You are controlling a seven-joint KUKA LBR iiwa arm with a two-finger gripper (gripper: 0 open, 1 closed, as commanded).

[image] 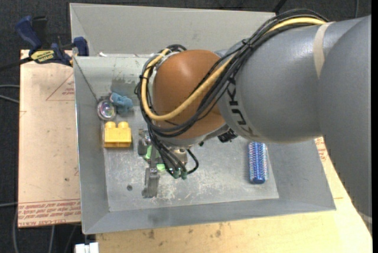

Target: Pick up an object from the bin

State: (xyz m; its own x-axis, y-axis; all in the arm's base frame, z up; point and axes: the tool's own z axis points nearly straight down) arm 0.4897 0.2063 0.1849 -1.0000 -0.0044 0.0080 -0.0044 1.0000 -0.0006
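My gripper [152, 181] reaches down from under the orange wrist cover to the bin floor at front centre-left, and most of it is hidden by the cover. Small green bits [176, 172] show at the gripper; I cannot tell if they are a loose thing or part of it. A yellow toy brick [117, 135] lies just to its left and a little further back. Beyond the brick are a small blue piece [122, 102] and a clear shiny ball [106, 108], close together.
A blue bristly roller [257, 162] lies upright-lengthwise at the right of the bin floor. The arm and its cables cover the back and middle of the bin. Bare floor lies between the gripper and the roller.
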